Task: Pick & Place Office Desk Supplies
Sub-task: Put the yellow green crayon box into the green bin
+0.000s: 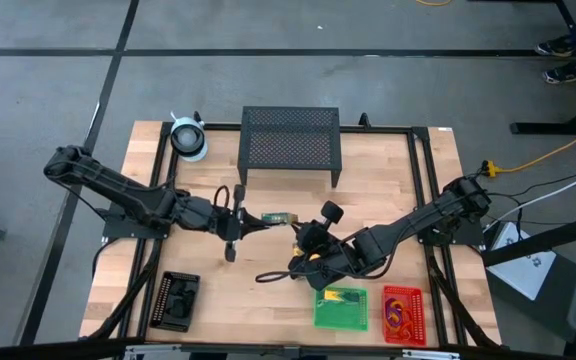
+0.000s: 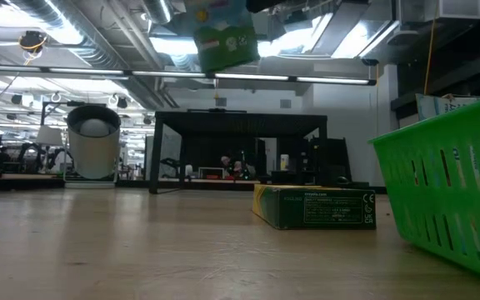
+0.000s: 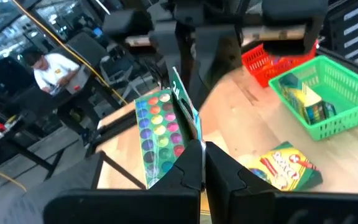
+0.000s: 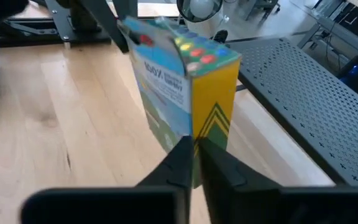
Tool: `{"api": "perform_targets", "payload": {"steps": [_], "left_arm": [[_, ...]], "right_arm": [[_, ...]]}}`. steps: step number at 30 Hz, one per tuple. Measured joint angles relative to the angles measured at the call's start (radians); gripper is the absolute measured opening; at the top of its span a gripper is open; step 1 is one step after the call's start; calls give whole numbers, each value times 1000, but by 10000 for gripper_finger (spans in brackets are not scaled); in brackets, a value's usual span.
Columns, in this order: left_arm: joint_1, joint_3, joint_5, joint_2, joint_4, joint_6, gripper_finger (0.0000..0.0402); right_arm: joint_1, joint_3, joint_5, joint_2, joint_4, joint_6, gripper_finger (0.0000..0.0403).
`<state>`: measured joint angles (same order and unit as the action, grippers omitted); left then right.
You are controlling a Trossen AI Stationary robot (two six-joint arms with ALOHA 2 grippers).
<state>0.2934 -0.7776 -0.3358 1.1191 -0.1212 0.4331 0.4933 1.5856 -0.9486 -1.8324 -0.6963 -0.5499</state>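
The left pincer (image 3: 202, 163) is squeezed shut on a card box (image 3: 161, 129), up above the tabletop (image 1: 268, 250) middle. The right pincer (image 4: 194, 155) is just closing on the same box.

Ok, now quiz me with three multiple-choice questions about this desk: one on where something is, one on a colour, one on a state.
1. Where is the yellow-green card crayon box?
A. In the red tray
B. Lying flat on the wooden table, beside the green plastic tray
C. On the black mesh stand

2. What colour is the plastic tray that holds the orange and purple loops?
A. Red
B. Black
C. Green

3. What is the state of the green-white card box printed with colour dots?
A. Lying in the black tray
B. Standing on the table
C. Held up off the table in the left gripper

Answers:
1. B, since the left wrist view shows it on the wood next to the green tray.
2. A, since the high view shows the loops in the red one.
3. C, since the low view shows it in the air.
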Motion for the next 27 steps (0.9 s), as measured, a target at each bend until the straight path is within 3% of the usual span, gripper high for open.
{"api": "perform_targets", "payload": {"steps": [3, 19, 23, 27], "left_arm": [[-12, 3, 12, 1, 22, -3, 2], [-81, 3, 12, -7, 80, -48, 2], [-107, 3, 16, -20, 81, -48, 2], [-115, 3, 17, -44, 90, -42, 2]], "right_arm": [[-7, 0, -1, 0, 3, 9, 5], [-36, 0, 48, 0, 4, 49, 13], [-27, 0, 52, 0, -7, 79, 46], [-20, 0, 51, 0, -7, 86, 110]]}}
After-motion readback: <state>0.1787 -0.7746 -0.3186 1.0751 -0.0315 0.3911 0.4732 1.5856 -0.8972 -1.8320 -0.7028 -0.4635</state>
